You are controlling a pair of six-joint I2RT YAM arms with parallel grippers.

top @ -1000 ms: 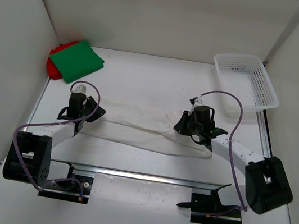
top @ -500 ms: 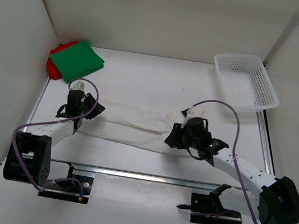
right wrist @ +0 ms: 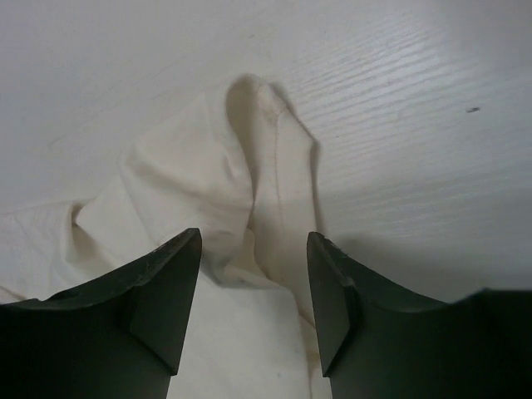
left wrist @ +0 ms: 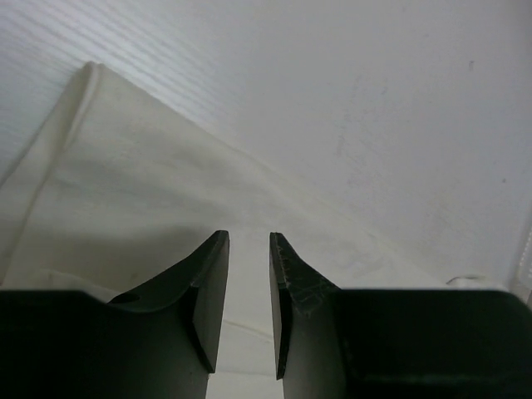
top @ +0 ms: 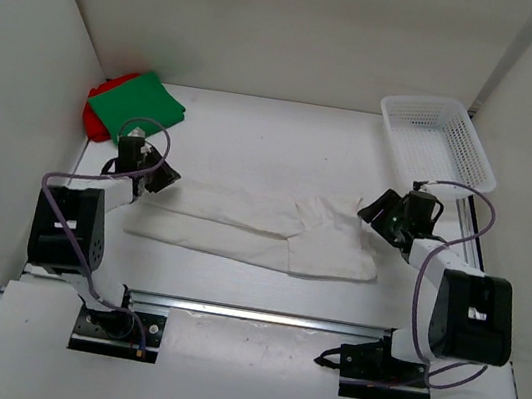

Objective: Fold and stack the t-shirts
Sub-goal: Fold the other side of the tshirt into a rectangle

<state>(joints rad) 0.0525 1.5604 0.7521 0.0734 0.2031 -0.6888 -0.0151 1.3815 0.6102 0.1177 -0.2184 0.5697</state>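
Note:
The white t-shirt (top: pixel 251 228) lies spread in a long band across the middle of the table. My left gripper (top: pixel 160 176) hovers at its left end; the left wrist view shows the gripper (left wrist: pixel 248 237) with a narrow gap between the jaws and nothing in it, the white cloth (left wrist: pixel 150 166) below. My right gripper (top: pixel 373 208) hovers at the shirt's right end; in the right wrist view the gripper (right wrist: pixel 253 237) stands open above a bunched fold of the shirt (right wrist: pixel 191 183). A folded green t-shirt (top: pixel 139 106) rests on the red t-shirt (top: pixel 96 119) at the back left.
A white mesh basket (top: pixel 440 141) stands at the back right corner. White walls close in the left, back and right sides. A metal rail (top: pixel 258 315) runs along the table's near edge between the arm bases.
The right gripper has opened, let go of the white shirt and swung back to the right. The left arm has drawn back to the upper left. The shirt now lies flatter.

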